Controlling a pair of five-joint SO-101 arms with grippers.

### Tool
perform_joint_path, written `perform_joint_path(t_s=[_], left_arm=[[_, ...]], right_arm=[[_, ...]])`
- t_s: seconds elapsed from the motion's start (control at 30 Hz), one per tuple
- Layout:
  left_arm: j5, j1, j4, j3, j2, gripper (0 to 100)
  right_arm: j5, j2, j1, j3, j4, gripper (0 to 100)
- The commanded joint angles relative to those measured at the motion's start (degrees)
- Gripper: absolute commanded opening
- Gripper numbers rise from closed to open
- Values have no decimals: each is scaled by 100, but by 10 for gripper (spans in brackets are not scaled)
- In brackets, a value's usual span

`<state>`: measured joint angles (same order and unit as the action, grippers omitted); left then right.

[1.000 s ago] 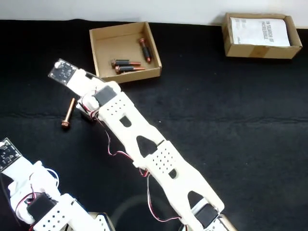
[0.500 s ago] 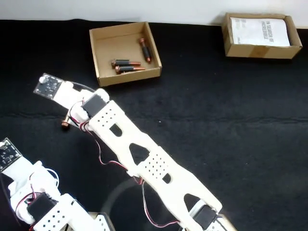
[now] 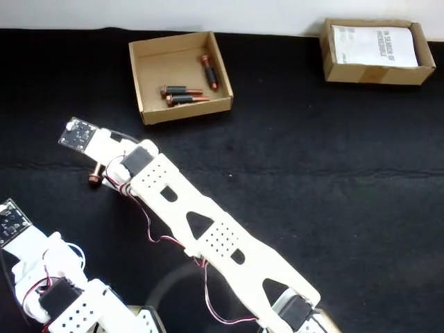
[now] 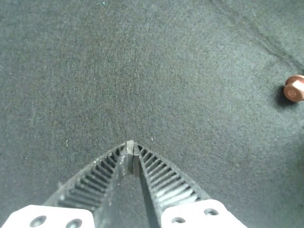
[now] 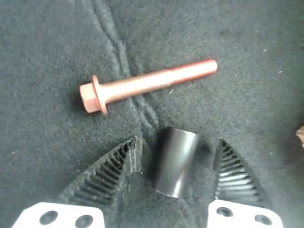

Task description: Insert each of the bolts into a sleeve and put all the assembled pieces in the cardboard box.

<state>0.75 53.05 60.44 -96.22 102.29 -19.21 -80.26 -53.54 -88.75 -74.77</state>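
A copper bolt (image 5: 145, 84) lies flat on the black cloth, and just short of it lies a black sleeve (image 5: 175, 160). My right gripper (image 5: 178, 145) is open, its fingers on either side of the sleeve with a gap at each side. In the high view the right arm (image 3: 201, 229) reaches to the left middle and covers the bolt's shank, leaving the bolt head (image 3: 93, 179) showing. My left gripper (image 4: 132, 147) is shut on nothing, low over bare cloth, with the bolt head (image 4: 294, 90) off to one side. The cardboard box (image 3: 156, 69) holds three assembled pieces (image 3: 183, 95).
A second cardboard box (image 3: 399, 72) with a printed sheet stands at the back right. The left arm (image 3: 48, 284) sits at the front left corner. The right arm crosses the table diagonally from the front edge.
The right arm has swung left and toward the front, away from the box, and now stands over the bolt, hiding its shank. The left arm has kept still.
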Motion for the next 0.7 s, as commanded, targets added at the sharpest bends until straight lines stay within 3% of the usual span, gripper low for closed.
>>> perform_joint_path(t_s=[0.0, 0.03, 0.37, 0.67], left_arm=[[35, 84, 0, -84, 163, 30], [26, 84, 0, -84, 163, 30], [18, 48, 0, -84, 154, 30], [35, -119, 334, -84, 119, 30]], right_arm=[[62, -57, 207, -145, 40, 60], [62, -57, 242, -154, 48, 8], [149, 163, 400, -1086, -901, 8], [141, 2026, 831, -1218, -1991, 8]])
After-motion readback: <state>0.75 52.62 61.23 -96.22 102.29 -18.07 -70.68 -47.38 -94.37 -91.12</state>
